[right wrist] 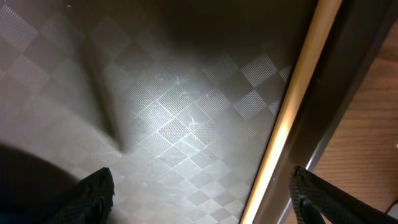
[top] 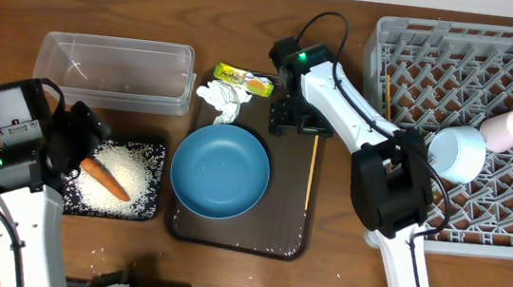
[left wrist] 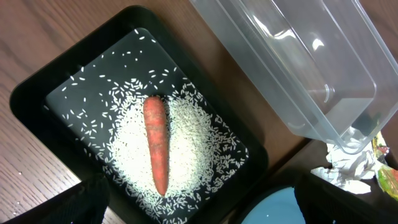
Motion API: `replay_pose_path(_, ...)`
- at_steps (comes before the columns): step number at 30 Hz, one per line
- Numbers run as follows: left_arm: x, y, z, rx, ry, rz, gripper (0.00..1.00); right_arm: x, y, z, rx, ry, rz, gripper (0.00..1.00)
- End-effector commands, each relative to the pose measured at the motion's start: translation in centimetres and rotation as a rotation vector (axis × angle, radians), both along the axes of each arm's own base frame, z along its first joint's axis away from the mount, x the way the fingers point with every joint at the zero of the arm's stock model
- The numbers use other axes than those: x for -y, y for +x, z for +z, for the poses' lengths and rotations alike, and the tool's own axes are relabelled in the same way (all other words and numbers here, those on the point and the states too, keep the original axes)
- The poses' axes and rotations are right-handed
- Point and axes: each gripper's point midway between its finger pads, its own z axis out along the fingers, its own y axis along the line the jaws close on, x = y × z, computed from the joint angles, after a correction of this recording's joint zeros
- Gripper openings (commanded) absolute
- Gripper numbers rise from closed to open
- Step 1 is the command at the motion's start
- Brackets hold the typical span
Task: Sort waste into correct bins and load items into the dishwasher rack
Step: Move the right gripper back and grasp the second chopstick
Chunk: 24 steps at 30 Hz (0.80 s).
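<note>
The black tray (top: 146, 210) holds white rice (top: 129, 170) and the orange carrot (top: 105, 178). They also show in the left wrist view: the tray (left wrist: 37, 93), rice (left wrist: 193, 134) and carrot (left wrist: 157, 142). My left gripper (top: 80, 139) (left wrist: 199, 208) is open and empty above them. The clear tub (top: 116, 71) (left wrist: 298, 68) looks empty. The blue bowl (top: 220, 170), tissue (top: 221, 100), wrapper (top: 246, 81) and a chopstick (top: 311, 183) lie on the brown tray (top: 237, 237). My right gripper (top: 295, 119) (right wrist: 202, 199) is open, low over this tray, with the chopstick (right wrist: 292, 118) between its fingers.
The grey rack (top: 438, 48) at the right holds a light-blue cup (top: 458, 153), a whitish-pink cup (top: 508, 130) and a thin chopstick (top: 387, 98). A few rice grains lie on the table by the front of the trays. The right arm reaches across the rack's left edge.
</note>
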Motion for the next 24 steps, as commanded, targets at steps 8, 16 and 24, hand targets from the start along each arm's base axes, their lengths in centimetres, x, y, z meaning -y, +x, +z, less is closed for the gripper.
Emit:
replay_pose_path(8,-0.4,0.0,0.4,0.004,0.009,0.016,0.97,1.1,-0.9,-3.0,-0.042,0.012,-0.015,0.88)
replay_pose_path(16,-0.4,0.0,0.4,0.004,0.009,0.016,0.97,1.2,-0.8,-3.0,-0.053,0.032,-0.024,0.53)
replay_pose_path(24,-0.4,0.0,0.4,0.004,0.009,0.016,0.97,1.1,0.2,-1.7,-0.029,0.046,-0.023,0.01)
